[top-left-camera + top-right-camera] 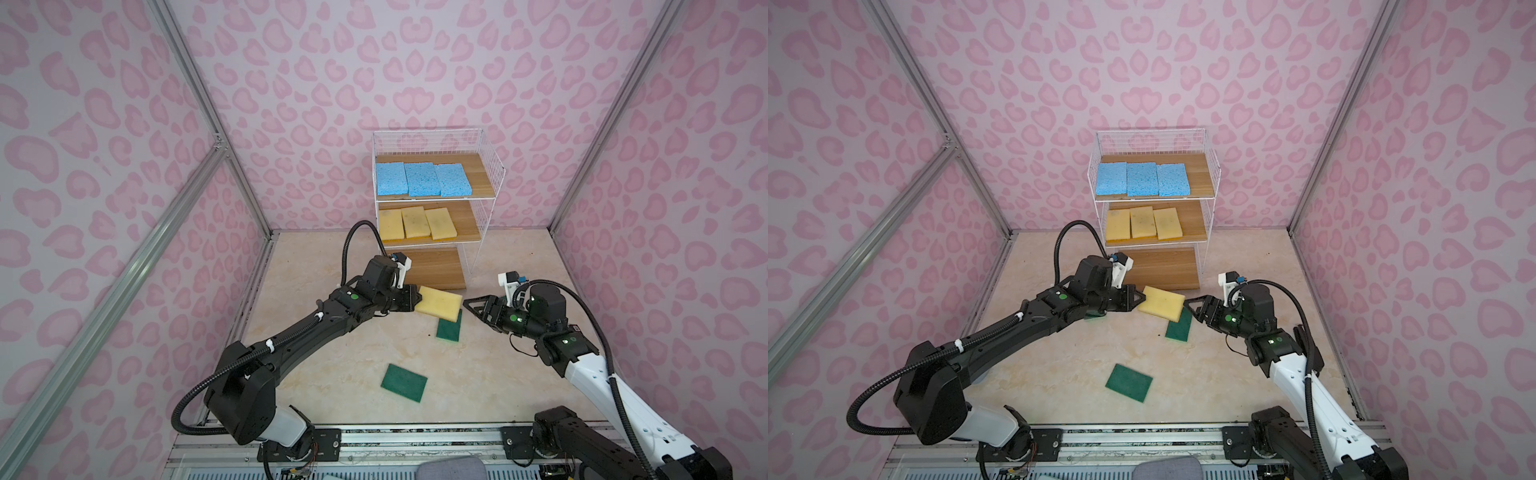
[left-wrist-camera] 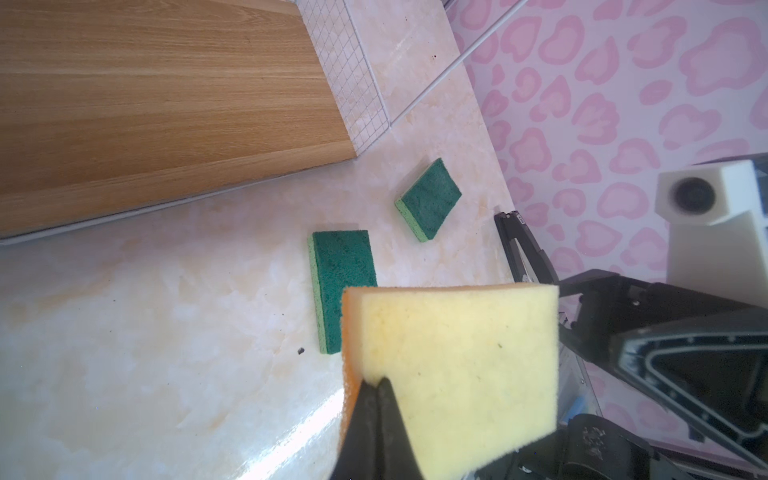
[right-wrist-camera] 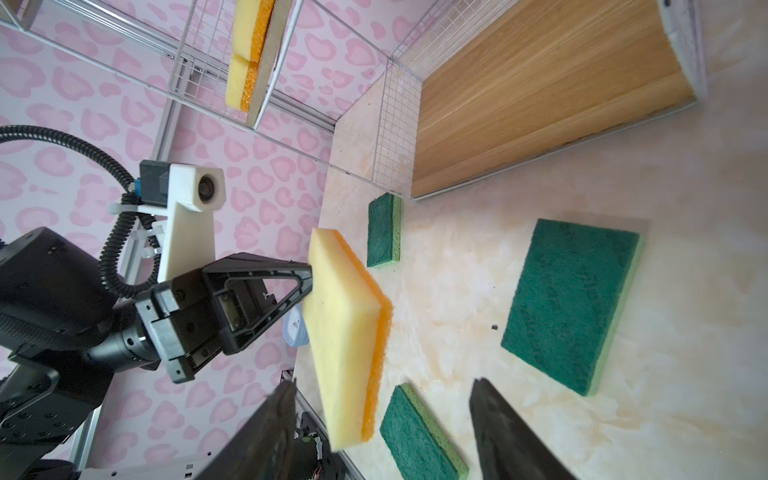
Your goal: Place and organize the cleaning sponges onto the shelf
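The shelf (image 1: 436, 268) stands at the back, with three blue sponges (image 1: 422, 178) on its top board and three yellow sponges (image 1: 415, 222) on the middle board. Its bottom board is bare. My left gripper (image 1: 417, 297) is shut on one end of a yellow sponge (image 1: 440, 303), held above the floor in front of the bottom board. My right gripper (image 1: 471, 307) is open at the sponge's free end; in the right wrist view that end (image 3: 340, 324) hangs between the spread fingers (image 3: 498, 424) without touching them. Green sponges (image 1: 449, 326) (image 1: 404, 382) lie on the floor.
Pink patterned walls with aluminium posts (image 1: 208, 124) close in the cell on three sides. A metal rail (image 1: 374, 440) carrying both arm bases runs along the front. The left arm's cable loop (image 1: 353, 237) rises close to the shelf's left front corner.
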Action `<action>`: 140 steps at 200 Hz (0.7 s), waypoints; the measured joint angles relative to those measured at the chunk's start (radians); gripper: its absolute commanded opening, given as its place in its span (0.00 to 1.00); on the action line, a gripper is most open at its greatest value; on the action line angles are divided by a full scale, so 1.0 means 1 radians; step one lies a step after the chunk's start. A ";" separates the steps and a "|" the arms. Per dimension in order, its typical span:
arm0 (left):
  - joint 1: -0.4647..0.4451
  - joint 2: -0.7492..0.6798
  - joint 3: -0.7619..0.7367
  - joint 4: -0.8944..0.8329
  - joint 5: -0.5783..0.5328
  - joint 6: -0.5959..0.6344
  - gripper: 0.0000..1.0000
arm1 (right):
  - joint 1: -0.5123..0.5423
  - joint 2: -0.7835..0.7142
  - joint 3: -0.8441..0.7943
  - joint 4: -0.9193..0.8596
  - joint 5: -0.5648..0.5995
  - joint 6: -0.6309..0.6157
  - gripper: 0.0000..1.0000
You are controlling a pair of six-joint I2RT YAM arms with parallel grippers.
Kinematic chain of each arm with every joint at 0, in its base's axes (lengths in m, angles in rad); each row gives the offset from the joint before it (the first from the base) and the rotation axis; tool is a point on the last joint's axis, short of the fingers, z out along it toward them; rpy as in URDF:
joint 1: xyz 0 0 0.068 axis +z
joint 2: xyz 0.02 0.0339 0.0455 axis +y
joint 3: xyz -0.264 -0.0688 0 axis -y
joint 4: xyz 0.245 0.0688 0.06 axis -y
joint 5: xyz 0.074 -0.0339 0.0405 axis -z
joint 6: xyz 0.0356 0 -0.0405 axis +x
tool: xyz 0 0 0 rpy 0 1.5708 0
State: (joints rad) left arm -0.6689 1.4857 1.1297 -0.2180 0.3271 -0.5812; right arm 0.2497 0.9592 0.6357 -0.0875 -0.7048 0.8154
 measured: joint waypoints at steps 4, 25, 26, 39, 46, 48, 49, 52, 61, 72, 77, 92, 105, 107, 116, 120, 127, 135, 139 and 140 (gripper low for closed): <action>0.002 -0.003 0.000 0.000 0.007 0.000 0.04 | 0.001 0.007 0.004 0.001 0.005 0.000 0.67; 0.013 -0.005 0.008 0.000 0.032 -0.001 0.04 | 0.006 0.037 0.024 0.016 0.007 -0.002 0.66; 0.013 -0.005 0.008 0.000 0.032 -0.001 0.04 | 0.006 0.039 0.025 0.018 0.008 -0.003 0.66; 0.014 -0.005 0.010 0.001 0.040 -0.001 0.04 | 0.011 0.058 0.037 0.027 0.008 -0.002 0.63; 0.014 -0.005 0.011 0.001 0.045 -0.001 0.04 | 0.016 0.069 0.045 0.030 0.008 -0.002 0.62; 0.013 -0.005 0.011 0.002 0.046 -0.001 0.04 | 0.018 0.072 0.047 0.031 0.008 -0.002 0.62; 0.013 -0.005 0.011 0.001 0.047 -0.001 0.04 | 0.019 0.074 0.048 0.031 0.008 -0.002 0.61; 0.013 -0.005 0.011 0.001 0.049 -0.001 0.04 | 0.020 0.078 0.051 0.034 0.008 -0.002 0.61; 0.013 -0.005 0.012 0.001 0.053 -0.001 0.04 | 0.027 0.091 0.060 0.038 0.007 -0.003 0.58; 0.013 -0.004 0.013 0.002 0.058 -0.001 0.04 | 0.032 0.103 0.068 0.039 0.005 -0.003 0.55; 0.013 -0.004 0.014 0.002 0.061 -0.001 0.04 | 0.035 0.109 0.069 0.042 0.005 -0.003 0.53; 0.013 0.001 0.020 0.003 0.066 -0.001 0.04 | 0.038 0.123 0.069 0.044 0.004 -0.002 0.46; 0.013 0.003 0.021 0.003 0.068 -0.001 0.04 | 0.039 0.130 0.071 0.045 0.004 0.002 0.39; 0.013 0.004 0.021 0.003 0.068 -0.001 0.04 | 0.039 0.131 0.071 0.044 0.004 0.002 0.39; 0.013 0.004 0.022 0.003 0.069 -0.001 0.04 | 0.039 0.133 0.075 0.045 0.004 0.002 0.36; 0.013 0.004 0.022 0.003 0.069 -0.001 0.04 | 0.039 0.133 0.076 0.045 0.004 0.002 0.35; 0.013 0.004 0.024 0.003 0.069 -0.001 0.05 | 0.039 0.132 0.077 0.045 0.004 0.002 0.32; 0.015 0.004 0.025 0.004 0.069 -0.001 0.10 | 0.039 0.129 0.077 0.045 0.004 0.003 0.31; 0.015 0.004 0.026 0.003 0.069 -0.001 0.16 | 0.039 0.128 0.077 0.045 0.005 0.006 0.30; 0.015 0.004 0.026 0.003 0.069 -0.001 0.17 | 0.039 0.128 0.077 0.045 0.005 0.006 0.30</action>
State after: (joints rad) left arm -0.6537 1.4899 1.1553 -0.2146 0.3958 -0.5819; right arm 0.2882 1.0870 0.7128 -0.0429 -0.7002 0.8211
